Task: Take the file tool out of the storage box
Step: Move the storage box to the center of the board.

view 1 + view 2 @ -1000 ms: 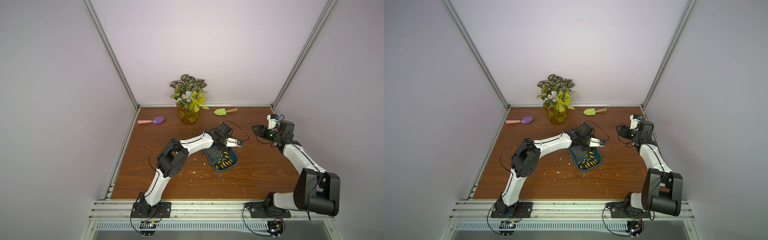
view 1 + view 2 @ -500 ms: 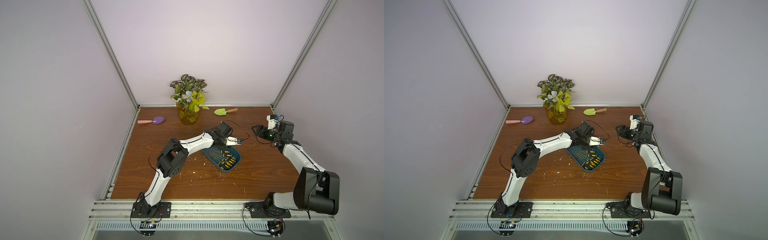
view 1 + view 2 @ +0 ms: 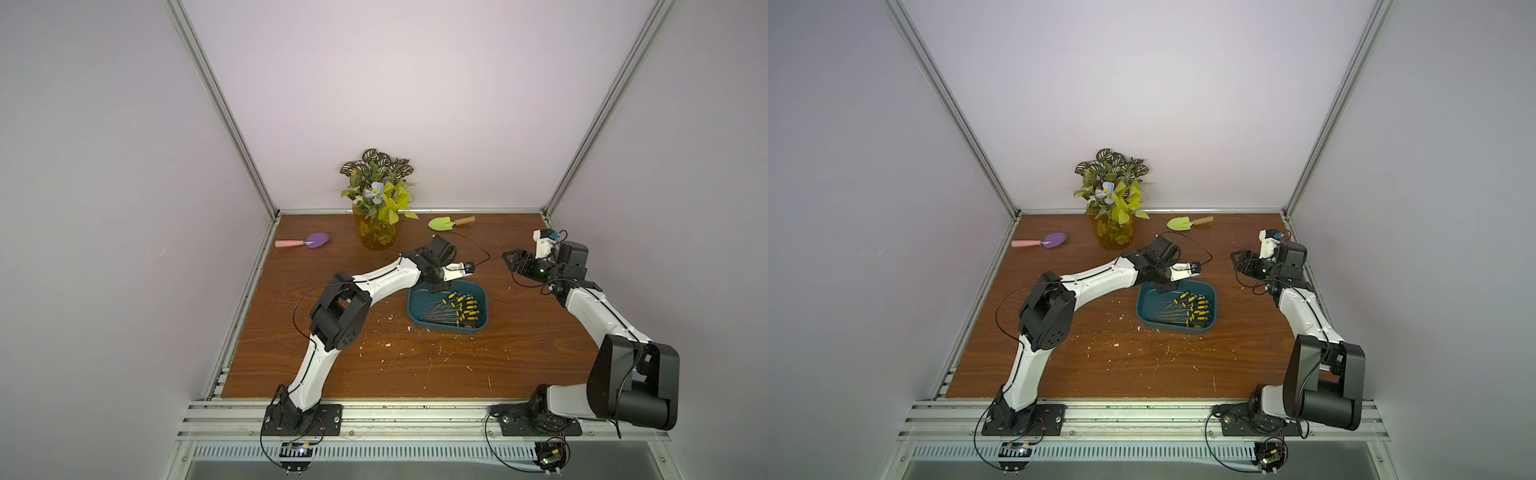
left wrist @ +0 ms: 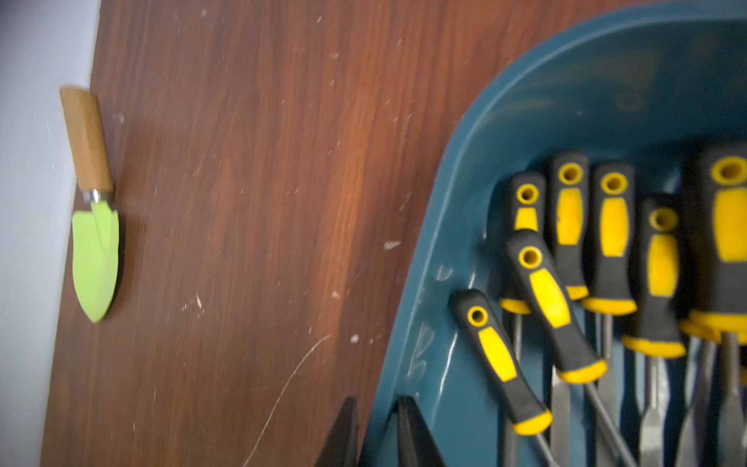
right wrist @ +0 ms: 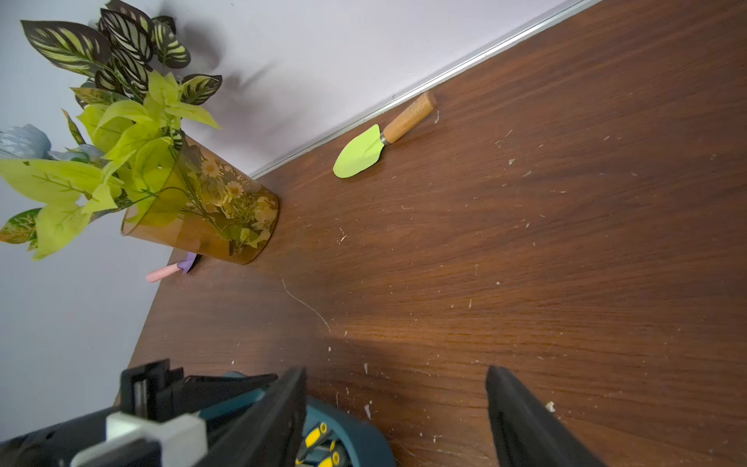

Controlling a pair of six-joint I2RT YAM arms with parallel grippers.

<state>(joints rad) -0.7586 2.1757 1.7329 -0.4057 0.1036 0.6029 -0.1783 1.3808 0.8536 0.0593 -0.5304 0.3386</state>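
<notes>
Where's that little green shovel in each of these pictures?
Both top views: shovel by the back wall, right of the vase.
Left wrist: shovel against the back wall, apart from the box.
Right wrist: shovel by the back wall, right of the vase.
Shared landmark: the teal box, in every view.

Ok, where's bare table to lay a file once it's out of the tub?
Widest: the wooden table between the dark teal plastic storage box and the front rail, only small chips. Also the strip between box and right arm. Crowded behind the box: left tool, cable, amber glass vase.
</notes>
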